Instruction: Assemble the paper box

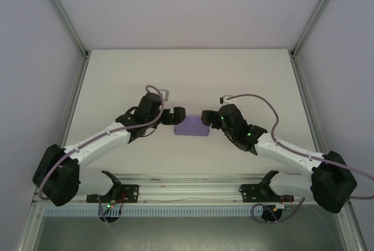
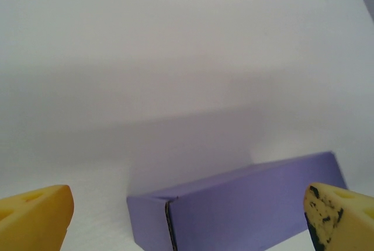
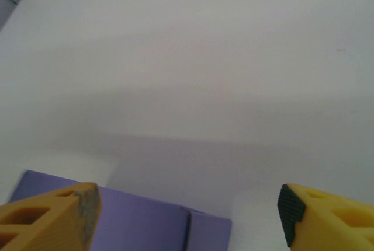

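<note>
The paper box is folded into a small purple rectangular box lying on the white table between both arms. In the left wrist view the paper box sits low between the yellow fingers, a folded corner seam facing the camera. My left gripper stands open at the box's left end. My right gripper stands open at its right end. In the right wrist view the paper box lies low at the left, its end beside the left finger. Neither gripper holds it.
The white table stretches behind the box. Metal frame posts rise at both sides. A rail with the arm mounts runs along the near edge.
</note>
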Controlling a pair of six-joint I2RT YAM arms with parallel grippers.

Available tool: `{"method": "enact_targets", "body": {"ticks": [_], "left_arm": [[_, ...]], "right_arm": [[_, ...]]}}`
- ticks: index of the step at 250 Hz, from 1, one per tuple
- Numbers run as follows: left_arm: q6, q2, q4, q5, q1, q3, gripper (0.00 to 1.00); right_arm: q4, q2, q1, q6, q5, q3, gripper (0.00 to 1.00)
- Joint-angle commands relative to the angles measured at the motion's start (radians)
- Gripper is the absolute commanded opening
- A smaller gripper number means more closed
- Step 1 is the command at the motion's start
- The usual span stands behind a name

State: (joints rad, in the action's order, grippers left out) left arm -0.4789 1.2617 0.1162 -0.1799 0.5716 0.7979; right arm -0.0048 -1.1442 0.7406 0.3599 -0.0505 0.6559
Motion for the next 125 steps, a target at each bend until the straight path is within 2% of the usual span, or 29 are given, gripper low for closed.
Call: {"method": "enact_targets", "body": {"ticks": [1,12,36,53,92,125], "left_arm": [[0.043,-0.052,0.101,0.124,-0.002,0.052,1.0],[0.043,-0.067,0.118,0.155,-0.008,0.057,1.0],[0.032,-0.099,0.153,0.222,-0.033,0.048,1.0],[0.019,-0.128,0.169,0.238,-0.062,0.026,1.0],[-0.027,-0.213,0.202,0.253,-0.135,-0.048,1.0],[-0.051,-0.281,0.215,0.258,-0.155,-0.106,1.0]], "right_arm": [[-0.078,0.023,-0.001,-0.219,0.112,0.056,0.89],[-0.107,0.018,-0.001,-0.342,0.215,0.081,1.0],[-0.246,-0.003,0.0,-0.622,0.394,0.166,1.0],[-0.336,-0.057,-0.003,-0.785,0.446,0.228,1.0],[-0.476,-0.179,0.021,-1.078,0.437,0.348,1.0],[-0.549,-0.325,0.044,-1.193,0.328,0.451,1.0]]}}
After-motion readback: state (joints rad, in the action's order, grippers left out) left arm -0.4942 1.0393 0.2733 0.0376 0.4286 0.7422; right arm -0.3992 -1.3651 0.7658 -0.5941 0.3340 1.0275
